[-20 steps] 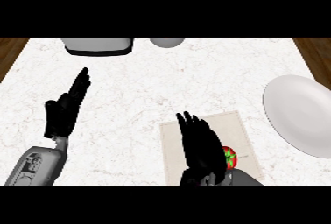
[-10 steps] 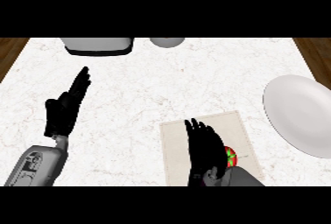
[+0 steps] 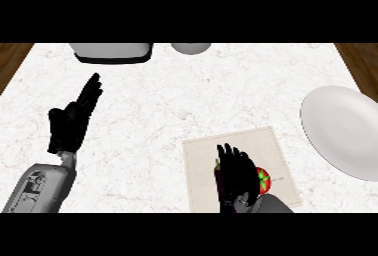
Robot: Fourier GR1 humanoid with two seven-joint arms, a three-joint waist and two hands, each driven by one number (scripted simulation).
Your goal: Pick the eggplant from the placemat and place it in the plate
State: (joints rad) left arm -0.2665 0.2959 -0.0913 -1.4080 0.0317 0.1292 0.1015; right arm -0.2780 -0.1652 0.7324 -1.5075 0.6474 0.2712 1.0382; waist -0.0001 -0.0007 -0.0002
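The right hand (image 3: 238, 176) is hovering over the mat (image 3: 240, 170) near the counter's front edge, fingers straight and spread, holding nothing. It is hiding most of the eggplant (image 3: 217, 172), whose dark edge is showing at its left; a red and green item (image 3: 263, 180) is peeking out at its right. The plate (image 3: 343, 131) is lying at the counter's (image 3: 184, 95) right edge. The left hand (image 3: 74, 120) is resting open near the left edge.

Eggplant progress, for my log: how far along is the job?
Nothing is done: the plate holds nothing. In hand: the right hand is over the placemat, hiding the eggplant; a red and green item shows beside it. Grasp, carry and placing remain. The left hand rests open.
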